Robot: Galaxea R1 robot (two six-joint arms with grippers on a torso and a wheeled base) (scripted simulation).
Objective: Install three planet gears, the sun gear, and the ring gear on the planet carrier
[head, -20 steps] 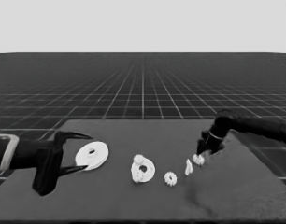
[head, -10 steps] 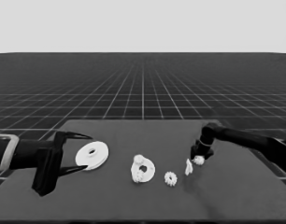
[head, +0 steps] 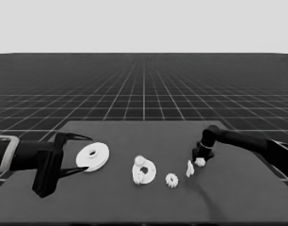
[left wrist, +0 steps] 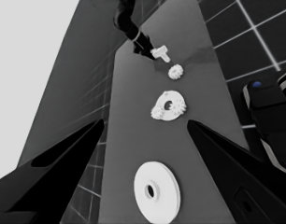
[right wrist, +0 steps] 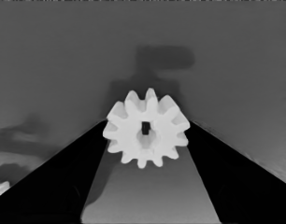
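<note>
A: Where is the right gripper [head: 200, 161]?
B: Out over the table's [head: 238, 197] right part, its fingers closed on a small toothed gear [right wrist: 146, 128]; the gear sits clamped between the two tips, and a thin white piece [head: 189, 168] stands just beside it.

A: And the other parts?
B: Past that piece, farther from the right gripper, lies a loose gear [head: 172, 180], then the smaller round part [head: 144, 171] with gears on it. The larger round part [head: 92, 156] lies flat between the spread fingers of the left gripper [head: 80, 154], which waits at the table's left end, holding nothing
</note>
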